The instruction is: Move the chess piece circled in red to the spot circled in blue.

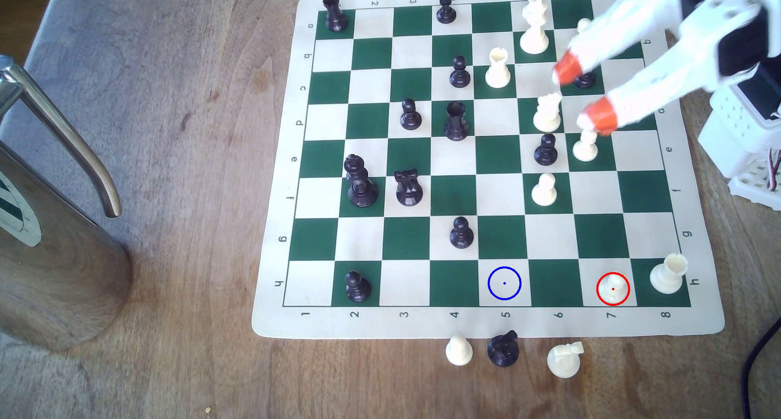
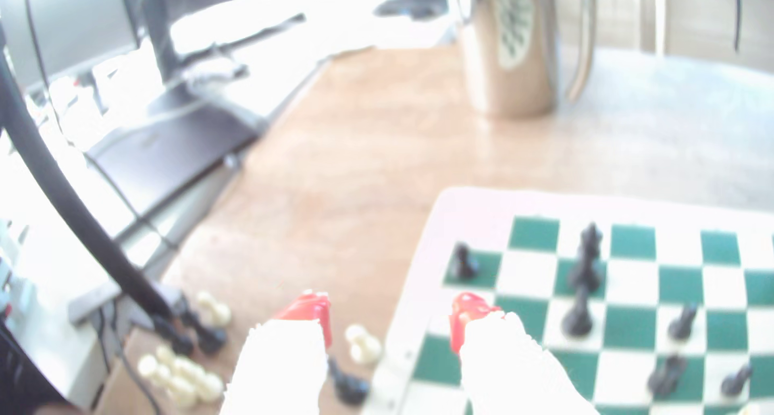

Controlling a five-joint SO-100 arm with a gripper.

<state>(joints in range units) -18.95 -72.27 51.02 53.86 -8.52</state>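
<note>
Green-and-cream chess mat [image 1: 486, 324] lies on worn wooden table [image 1: 190, 148].

Ringed red on h7: white pawn [image 1: 613, 287]. Blue-ringed square [image 1: 504, 283] bare. End effector [image 1: 581, 94] partly open.

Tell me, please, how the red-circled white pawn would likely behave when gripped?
The white pawn looks like small rigid plastic, so probably light and stiff. Its ball head and smooth taper might slip from the open gripper. The flared base should resist tipping.
</note>
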